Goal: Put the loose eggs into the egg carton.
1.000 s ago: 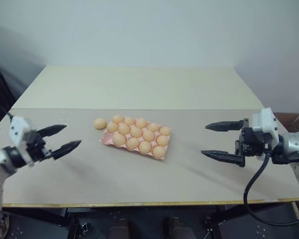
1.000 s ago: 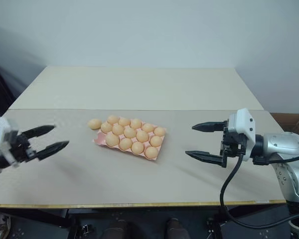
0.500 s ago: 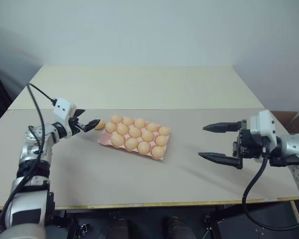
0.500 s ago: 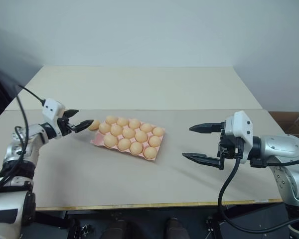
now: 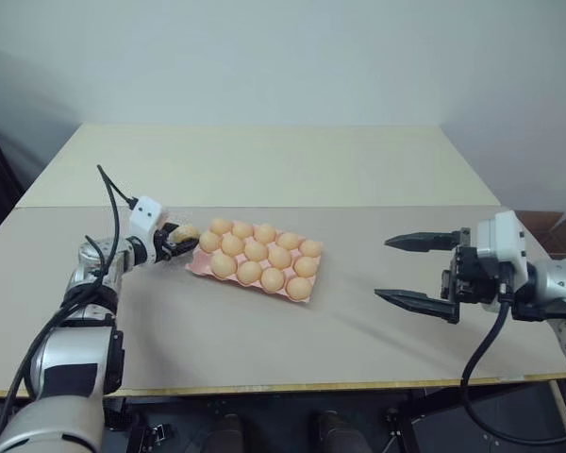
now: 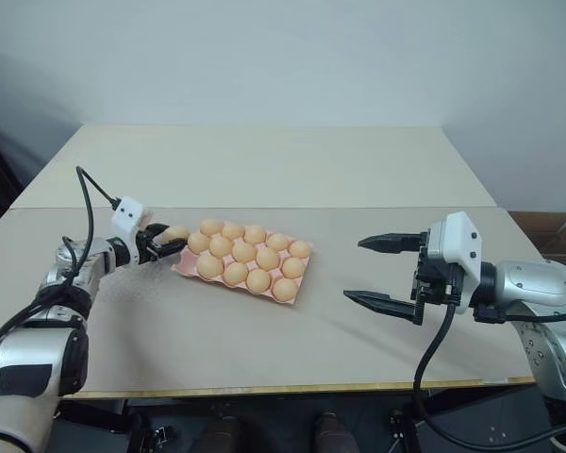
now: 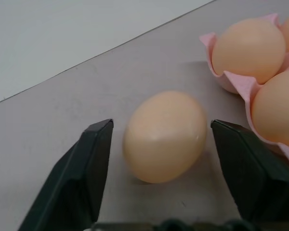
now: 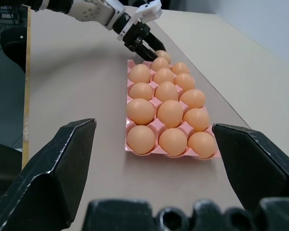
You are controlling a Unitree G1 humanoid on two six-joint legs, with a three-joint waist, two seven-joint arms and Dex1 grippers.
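On the tabletop (image 5: pixel 264 349) the left gripper (image 7: pixel 159 159) straddles a loose egg (image 7: pixel 164 135) just left of the nearly full carton (image 5: pixel 257 274), fingers not touching it; the right gripper (image 5: pixel 420 274) hangs wide open, well right.

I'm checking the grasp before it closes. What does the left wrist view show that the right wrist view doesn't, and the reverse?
Left wrist view: a narrow gap on each side between the loose tan-orange oval egg and the left gripper's black jaws, so the egg isn't pinched yet. Right wrist view: the whole pink moulded egg tray with its rows of eggs, framed by the right gripper's wide-open jaws. Both: that loose egg lying on the beige table just off the tray's corner, flanked by the left jaws.
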